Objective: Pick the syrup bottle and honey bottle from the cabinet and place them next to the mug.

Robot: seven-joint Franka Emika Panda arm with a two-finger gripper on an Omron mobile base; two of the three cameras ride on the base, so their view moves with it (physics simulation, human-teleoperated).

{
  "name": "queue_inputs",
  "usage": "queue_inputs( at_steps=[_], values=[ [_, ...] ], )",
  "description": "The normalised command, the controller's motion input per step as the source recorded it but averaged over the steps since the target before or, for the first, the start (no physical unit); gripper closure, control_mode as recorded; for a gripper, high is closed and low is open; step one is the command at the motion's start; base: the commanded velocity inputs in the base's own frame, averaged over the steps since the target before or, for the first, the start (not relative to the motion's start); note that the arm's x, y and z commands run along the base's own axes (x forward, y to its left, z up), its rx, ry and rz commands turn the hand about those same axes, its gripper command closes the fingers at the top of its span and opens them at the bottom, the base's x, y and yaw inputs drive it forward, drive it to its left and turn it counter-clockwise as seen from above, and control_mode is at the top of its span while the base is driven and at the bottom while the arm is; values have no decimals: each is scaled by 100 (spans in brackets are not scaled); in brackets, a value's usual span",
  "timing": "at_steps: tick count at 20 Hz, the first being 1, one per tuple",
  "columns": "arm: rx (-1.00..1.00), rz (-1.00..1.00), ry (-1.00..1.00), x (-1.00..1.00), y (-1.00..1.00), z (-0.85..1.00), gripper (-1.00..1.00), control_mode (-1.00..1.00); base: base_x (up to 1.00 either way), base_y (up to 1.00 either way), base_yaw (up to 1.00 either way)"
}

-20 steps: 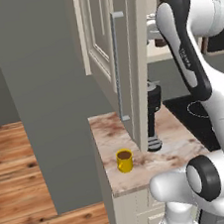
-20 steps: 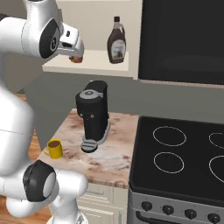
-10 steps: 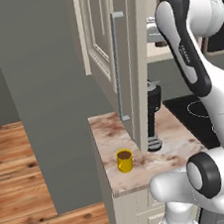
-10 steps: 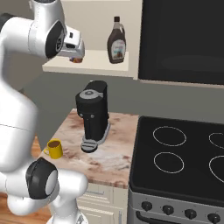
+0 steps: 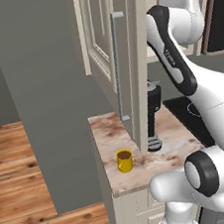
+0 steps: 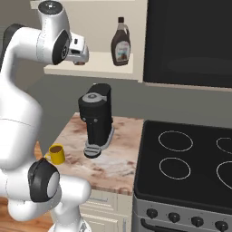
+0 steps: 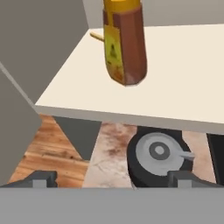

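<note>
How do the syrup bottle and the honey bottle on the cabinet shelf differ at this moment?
The syrup bottle is dark brown with a black cap and a narrow neck; the honey bottle is amber with a yellow label. The open hand faces the honey bottle, while the syrup bottle stands off to the side of the hand. Both stand upright on the pale shelf, neither is held.

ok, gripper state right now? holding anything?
Gripper: open, holding nothing; it faces the amber-orange, yellow-labelled honey bottle standing on the pale cabinet shelf.
</note>
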Motion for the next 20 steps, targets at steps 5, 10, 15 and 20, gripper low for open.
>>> queue_inputs(
  at_steps=[5,10,15,20],
  values=[
    [0,0,0,43,0,0,-100,-100,0,0,0],
    [0,0,0,41,0,0,-100,-100,0,0,0],
    [0,0,-6,37,-8,1,-100,-100,0,0,0],
    [2,0,-11,17,-10,1,-100,-100,0,0,0]
  ],
)
